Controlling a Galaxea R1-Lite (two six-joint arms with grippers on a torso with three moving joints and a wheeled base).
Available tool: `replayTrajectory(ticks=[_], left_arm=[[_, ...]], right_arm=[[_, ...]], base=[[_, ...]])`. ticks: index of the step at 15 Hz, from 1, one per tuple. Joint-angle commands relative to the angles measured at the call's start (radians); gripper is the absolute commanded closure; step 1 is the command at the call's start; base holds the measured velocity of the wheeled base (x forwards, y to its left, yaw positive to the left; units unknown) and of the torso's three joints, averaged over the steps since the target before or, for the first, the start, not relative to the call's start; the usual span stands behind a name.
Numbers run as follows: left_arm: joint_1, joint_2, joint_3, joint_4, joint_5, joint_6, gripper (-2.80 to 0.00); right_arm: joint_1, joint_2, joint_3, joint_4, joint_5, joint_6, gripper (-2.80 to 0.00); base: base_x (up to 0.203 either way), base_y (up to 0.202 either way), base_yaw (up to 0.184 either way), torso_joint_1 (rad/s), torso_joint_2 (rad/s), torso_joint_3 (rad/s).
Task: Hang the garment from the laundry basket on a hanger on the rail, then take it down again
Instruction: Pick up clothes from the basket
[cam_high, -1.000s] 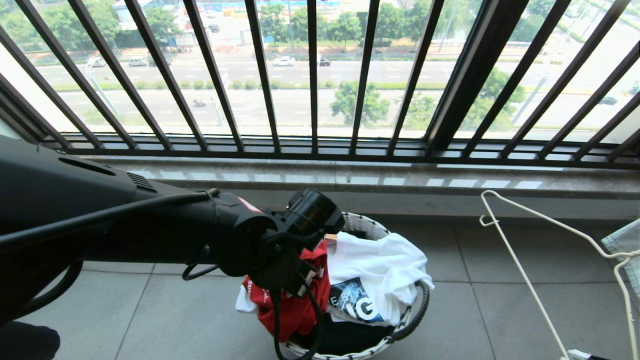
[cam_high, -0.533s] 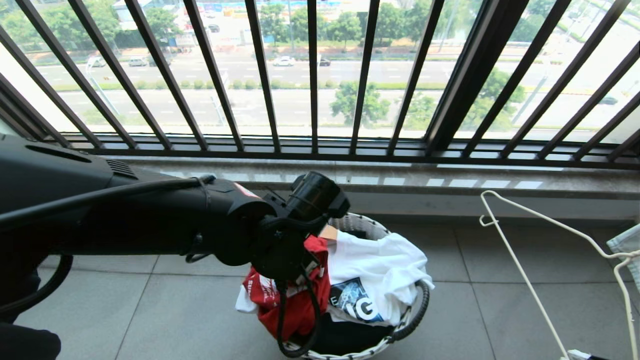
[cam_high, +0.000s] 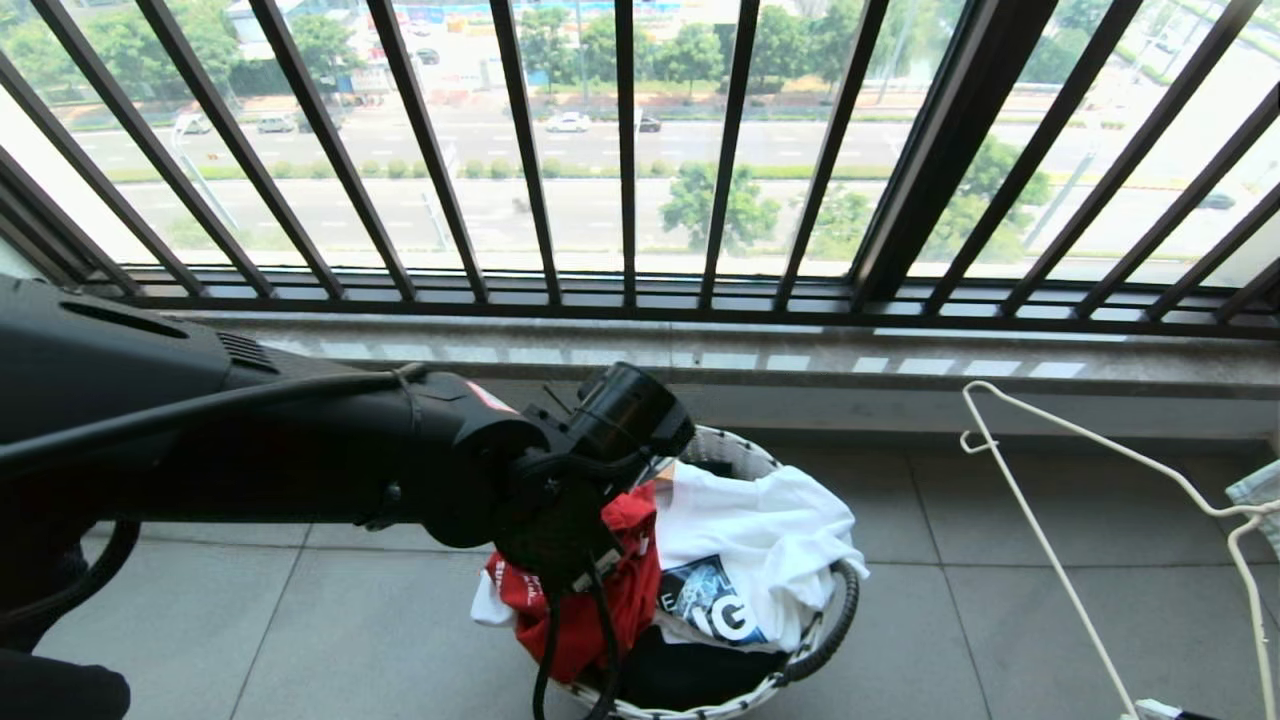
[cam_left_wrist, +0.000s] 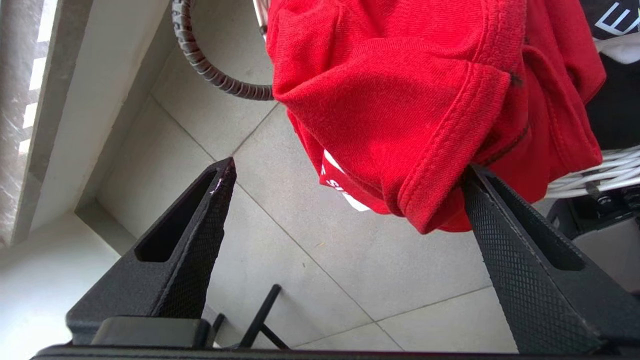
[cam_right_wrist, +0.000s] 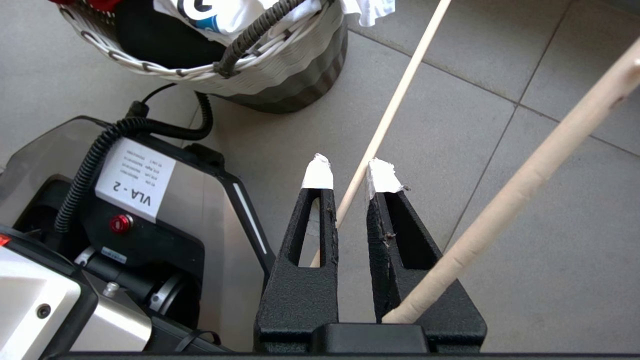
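On my base a white label (cam_right_wrist: 135, 179) reads "VLA - 2", with smaller lines under it too fine to read. The white T-shirt (cam_high: 760, 540) in the laundry basket (cam_high: 820, 640) shows big white letters "IG" on a dark print. The red T-shirt (cam_left_wrist: 400, 110) carries white lettering I can't make out.

Grey tiled floor (cam_high: 1000, 600); the laundry basket (cam_high: 830, 640) stands on it.
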Motion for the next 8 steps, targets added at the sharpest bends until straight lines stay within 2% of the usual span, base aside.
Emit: replayTrajectory(ticks=[1, 2, 4, 8], left_arm=[[0.0, -0.04, 0.022, -0.001, -0.001, -0.003, -2.8], [-0.005, -0.064, 0.023, -0.003, -0.004, -0.007, -2.8], [-0.04, -0.106, 0.023, -0.003, -0.005, -0.055, -2.8], [-0.076, -0.121, 0.053, 0.0, -0.006, -0.068, -2.8]], right_arm=[[0.0, 0.001, 0.0, -0.001, 0.002, -0.002, 0.0], [0.0, 0.001, 0.0, -0.001, 0.002, -0.002, 0.0], [0.0, 0.001, 0.0, -0.001, 0.002, -0.002, 0.0], [0.0, 0.001, 0.0, -0.001, 0.002, -0.002, 0.0]], base=[[0.0, 0.0, 0.0, 0.0, 0.0, 0.0], [0.0, 0.0, 0.0, 0.0, 0.0, 0.0], [0.0, 0.0, 0.0, 0.0, 0.0, 0.0], [0.0, 0.0, 0.0, 0.0, 0.0, 0.0]])
